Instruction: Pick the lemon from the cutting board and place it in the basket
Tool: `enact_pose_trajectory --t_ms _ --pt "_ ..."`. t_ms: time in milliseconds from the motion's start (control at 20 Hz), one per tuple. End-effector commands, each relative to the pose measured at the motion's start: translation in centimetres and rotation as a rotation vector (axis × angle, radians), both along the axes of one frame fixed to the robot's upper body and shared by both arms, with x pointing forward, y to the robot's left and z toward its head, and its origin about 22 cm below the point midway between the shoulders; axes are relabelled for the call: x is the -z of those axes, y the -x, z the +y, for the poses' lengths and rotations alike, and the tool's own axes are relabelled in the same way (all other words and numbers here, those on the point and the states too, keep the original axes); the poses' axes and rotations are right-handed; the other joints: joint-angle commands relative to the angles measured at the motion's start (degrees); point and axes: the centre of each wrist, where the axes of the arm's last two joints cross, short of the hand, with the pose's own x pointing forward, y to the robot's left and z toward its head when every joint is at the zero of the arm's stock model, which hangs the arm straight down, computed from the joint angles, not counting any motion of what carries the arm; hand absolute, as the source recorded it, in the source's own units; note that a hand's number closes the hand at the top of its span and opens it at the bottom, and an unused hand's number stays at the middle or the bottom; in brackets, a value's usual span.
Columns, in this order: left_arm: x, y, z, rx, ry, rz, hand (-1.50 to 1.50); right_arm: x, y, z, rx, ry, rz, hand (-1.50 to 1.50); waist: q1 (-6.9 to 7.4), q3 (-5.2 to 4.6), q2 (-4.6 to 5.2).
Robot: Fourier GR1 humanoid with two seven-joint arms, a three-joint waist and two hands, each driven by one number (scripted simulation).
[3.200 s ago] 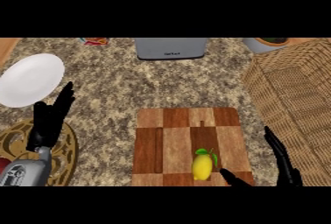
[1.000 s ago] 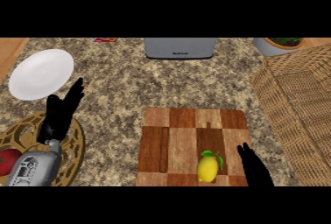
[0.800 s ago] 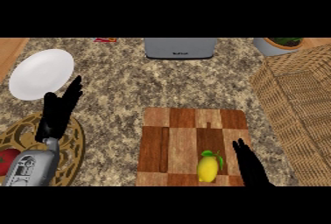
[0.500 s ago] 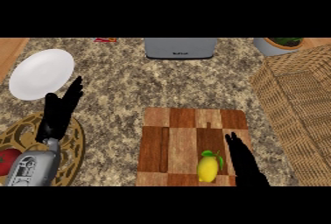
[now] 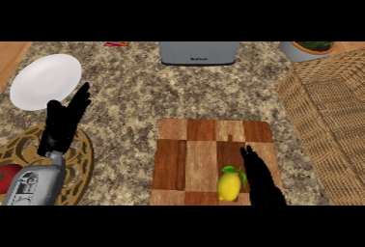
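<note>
- Right now my right hand [image 5: 261,182] sits over the lower right part of the cutting board [image 5: 206,144], fingers held straight and pointing up the view, holding nothing.
- The lemon [image 5: 229,185] lies on the board near its bottom edge, just beside my right hand on that hand's left; whether the fingers touch its skin I cannot tell.
- The lemon is yellow with a small green leaf at its upper end, and it lies lengthwise up and down the view.
- The basket [image 5: 329,120] is a tall wicker one at the right edge of the view, to the right of the board and apart from the lemon.
- My left hand [image 5: 65,121] is open with fingers up at the left of the view, over the counter [image 5: 143,96], holding nothing.
- Its grey forearm [image 5: 35,183] crosses a round gold trivet [image 5: 77,159], and something red [image 5: 7,174] shows at the far left edge beside it.
- A white plate [image 5: 44,81] lies above my left hand on the counter.
- At the top stands a grey appliance [image 5: 198,52], with a potted plant [image 5: 312,48] in the upper right corner, behind the basket.
</note>
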Motion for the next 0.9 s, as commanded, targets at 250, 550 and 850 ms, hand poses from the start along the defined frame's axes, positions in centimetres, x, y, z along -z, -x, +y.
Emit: enact_pose_trajectory --t_ms 250,550,850 --pt "0.1 -0.4 -1.0 0.001 0.013 -0.016 0.0 0.5 -1.7 -0.2 -0.012 -0.011 0.055 -1.5 0.0 -0.01 0.02" --pt "0.7 0.5 1.4 -0.008 0.001 -0.002 0.0 2.6 -3.3 1.3 0.012 -0.021 0.058 -1.5 0.13 -0.01 0.02" --pt "1.8 -1.0 -0.7 0.005 -0.002 0.002 0.0 4.7 -2.1 -1.0 -0.031 0.013 0.075 1.5 -0.11 -0.01 0.04"
